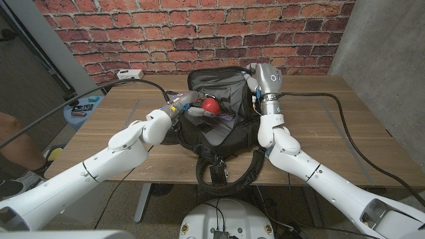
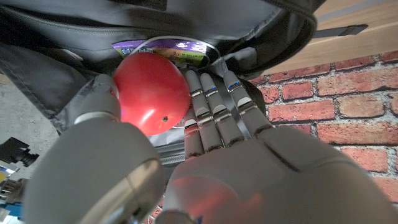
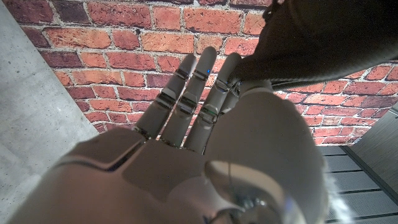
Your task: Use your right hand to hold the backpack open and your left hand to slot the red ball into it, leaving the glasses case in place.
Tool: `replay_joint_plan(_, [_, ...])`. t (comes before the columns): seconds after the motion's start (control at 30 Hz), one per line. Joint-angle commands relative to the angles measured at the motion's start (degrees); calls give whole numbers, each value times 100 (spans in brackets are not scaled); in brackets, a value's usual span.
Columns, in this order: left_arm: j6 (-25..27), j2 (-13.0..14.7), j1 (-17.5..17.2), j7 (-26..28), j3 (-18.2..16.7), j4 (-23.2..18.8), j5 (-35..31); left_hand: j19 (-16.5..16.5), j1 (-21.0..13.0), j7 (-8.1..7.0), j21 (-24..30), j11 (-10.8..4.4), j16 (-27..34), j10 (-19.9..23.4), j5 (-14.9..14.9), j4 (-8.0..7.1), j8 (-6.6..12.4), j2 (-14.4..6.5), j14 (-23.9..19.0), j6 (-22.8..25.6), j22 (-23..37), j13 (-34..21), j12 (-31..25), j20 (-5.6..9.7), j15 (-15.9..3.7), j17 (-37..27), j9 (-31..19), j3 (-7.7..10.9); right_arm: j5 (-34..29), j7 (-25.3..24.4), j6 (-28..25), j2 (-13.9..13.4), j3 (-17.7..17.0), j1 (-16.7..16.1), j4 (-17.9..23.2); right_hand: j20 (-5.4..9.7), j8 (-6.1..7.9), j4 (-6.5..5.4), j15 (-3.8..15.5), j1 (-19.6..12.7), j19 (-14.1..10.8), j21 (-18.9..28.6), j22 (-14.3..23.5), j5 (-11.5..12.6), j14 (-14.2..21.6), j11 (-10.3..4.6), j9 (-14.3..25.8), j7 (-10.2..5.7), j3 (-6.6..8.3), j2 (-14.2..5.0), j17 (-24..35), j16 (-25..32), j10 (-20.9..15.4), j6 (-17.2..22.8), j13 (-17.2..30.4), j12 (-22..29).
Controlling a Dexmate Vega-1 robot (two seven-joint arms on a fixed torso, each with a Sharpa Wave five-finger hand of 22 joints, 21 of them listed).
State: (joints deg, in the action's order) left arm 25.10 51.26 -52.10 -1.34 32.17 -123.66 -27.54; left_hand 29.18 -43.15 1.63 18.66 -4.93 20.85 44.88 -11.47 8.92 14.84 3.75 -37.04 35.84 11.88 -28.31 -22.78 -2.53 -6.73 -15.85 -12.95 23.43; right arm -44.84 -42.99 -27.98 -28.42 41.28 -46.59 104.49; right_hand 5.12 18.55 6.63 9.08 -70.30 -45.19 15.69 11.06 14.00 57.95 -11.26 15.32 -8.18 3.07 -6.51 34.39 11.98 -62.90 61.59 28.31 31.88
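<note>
The backpack's [image 1: 216, 119] interior past the ball [image 1: 210, 105] is light enough to see. The right hand's [image 1: 260, 78] grip on the rim is hidden behind its back. A person [image 1: 14, 156] is cut off at the head view's edge.

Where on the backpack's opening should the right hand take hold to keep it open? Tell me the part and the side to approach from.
Probably the upper flap edge at the robot's right of the backpack, approached from that right side. The right hand is already up there and lifting it. That leaves the mouth facing the left hand, which holds the red ball just at the opening.
</note>
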Motion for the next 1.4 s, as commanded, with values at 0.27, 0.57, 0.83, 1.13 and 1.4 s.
replay_joint_plan(0.27, [56,38,294,-437,214,26,214,-296,-242,12,-75,27,-200,-261,-54,-114,-182,-502,392,494,15,-32,153,-85,231,-3,12,-85,-62,73,-84,-11,-22,44,66,588,11,0,473,-138,42,20,7,26,-14,-11,28,-40,-52,-111,31,-10,17,8,13,-37])
replay_joint_plan(0.57, [109,100,405,-551,274,27,140,-852,110,159,-254,328,-470,-1055,-70,-228,-369,-559,937,-93,32,171,668,-255,531,-26,64,-158,-99,100,-96,1,-11,97,84,587,12,-8,473,-139,40,24,7,30,-18,-13,35,-40,-64,-119,31,-14,4,11,14,-40])
replay_joint_plan(0.83, [145,183,449,-726,279,-10,193,-1167,316,295,-356,579,-620,-1455,-49,-265,-433,-521,1266,-450,46,263,894,-377,736,-49,94,-226,-147,134,-72,39,45,170,61,588,7,-9,473,-146,40,26,6,33,-17,-13,37,-34,-75,-120,32,-15,-2,9,24,-38])
replay_joint_plan(1.13, [97,396,525,-1058,241,-101,320,-1540,645,522,-447,1026,-868,-2134,2,-288,-491,-415,1884,-1181,86,412,1156,-519,1106,-85,150,-328,-219,134,-153,97,85,163,90,589,10,-13,472,-151,45,27,6,37,-16,-11,51,-33,-87,-123,35,-15,11,10,35,-44])
replay_joint_plan(1.4, [177,588,468,-1213,158,-376,330,-1858,874,776,-517,1385,-984,-2687,46,-297,-494,-372,2437,-1950,113,522,1207,-718,1458,-125,192,-384,-271,132,-201,76,80,101,190,588,3,-15,473,-160,51,28,7,42,-17,-8,48,-30,-97,-127,38,-14,3,13,48,-40])
